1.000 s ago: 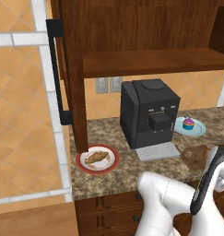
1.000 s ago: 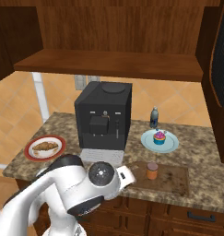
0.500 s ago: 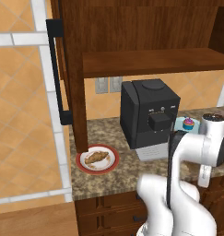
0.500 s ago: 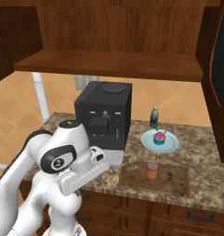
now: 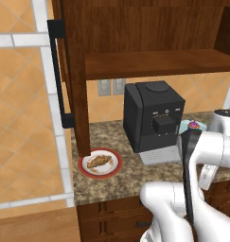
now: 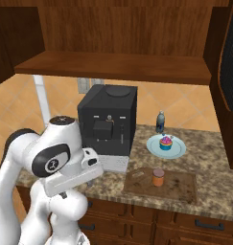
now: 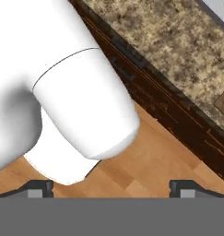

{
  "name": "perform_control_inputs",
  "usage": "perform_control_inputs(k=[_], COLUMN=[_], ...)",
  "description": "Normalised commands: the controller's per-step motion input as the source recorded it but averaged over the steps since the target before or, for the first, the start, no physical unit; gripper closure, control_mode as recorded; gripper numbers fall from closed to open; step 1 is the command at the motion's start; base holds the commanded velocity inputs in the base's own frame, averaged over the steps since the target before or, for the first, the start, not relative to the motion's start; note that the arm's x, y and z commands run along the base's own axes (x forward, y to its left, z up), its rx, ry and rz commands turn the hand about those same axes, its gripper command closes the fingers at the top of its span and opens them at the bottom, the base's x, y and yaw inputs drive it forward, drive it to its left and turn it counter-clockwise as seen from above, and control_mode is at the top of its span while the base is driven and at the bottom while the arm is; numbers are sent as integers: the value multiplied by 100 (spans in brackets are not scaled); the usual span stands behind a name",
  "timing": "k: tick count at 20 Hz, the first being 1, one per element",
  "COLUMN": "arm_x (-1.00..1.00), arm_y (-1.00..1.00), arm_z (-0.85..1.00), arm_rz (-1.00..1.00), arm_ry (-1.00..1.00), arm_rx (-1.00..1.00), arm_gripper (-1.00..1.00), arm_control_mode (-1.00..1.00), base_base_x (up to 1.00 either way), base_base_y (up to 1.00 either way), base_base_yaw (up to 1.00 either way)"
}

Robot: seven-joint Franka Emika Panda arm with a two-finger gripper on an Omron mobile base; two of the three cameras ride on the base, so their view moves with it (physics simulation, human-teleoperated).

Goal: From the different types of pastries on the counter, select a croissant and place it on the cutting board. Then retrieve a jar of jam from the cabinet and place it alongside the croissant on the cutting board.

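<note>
The croissant (image 5: 100, 162) lies on a white plate with a red rim (image 5: 114, 166) at the left end of the counter (image 5: 135, 176). At the counter's right the cutting board (image 6: 178, 187) holds the jar of jam (image 6: 158, 177), upright. The cupcake (image 6: 166, 142) sits on a blue plate behind the board. The cabinet (image 5: 71, 71) stands open, its door with the black bar handle swung out. My gripper (image 7: 111, 189) is open and empty, its tips far apart, looking down past the drawers at the wooden floor, well below and in front of the counter.
A black coffee machine (image 6: 107, 124) stands mid-counter, with a small dark bottle (image 6: 160, 121) to its right. The open right cabinet door (image 6: 228, 72) juts out over the counter's right end. Dark drawers (image 7: 145, 78) run under the counter edge.
The arm has swung up and round in front of the counter, its hand now pointing down at the floor. The croissant, the jar and the cupcake have stayed put.
</note>
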Motion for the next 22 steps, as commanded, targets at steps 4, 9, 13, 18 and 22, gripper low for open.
perform_control_inputs(k=[4,9,13,18,22], arm_x=[-44,-40,5,50,64], arm_y=[78,96,93,69,35], arm_z=[59,13,0,-35,-37], arm_rz=[-42,-49,-42,-35,-19], arm_ry=[-13,-15,-19,-20,-18], arm_rx=[6,1,0,0,-2], arm_gripper=[-100,-100,-100,-100,-100], arm_control_mode=[-100,-100,-100,-100,-100], base_base_x=[0,0,0,0,0], base_base_y=[0,0,0,0,0], base_base_yaw=[0,0,0,0,0])
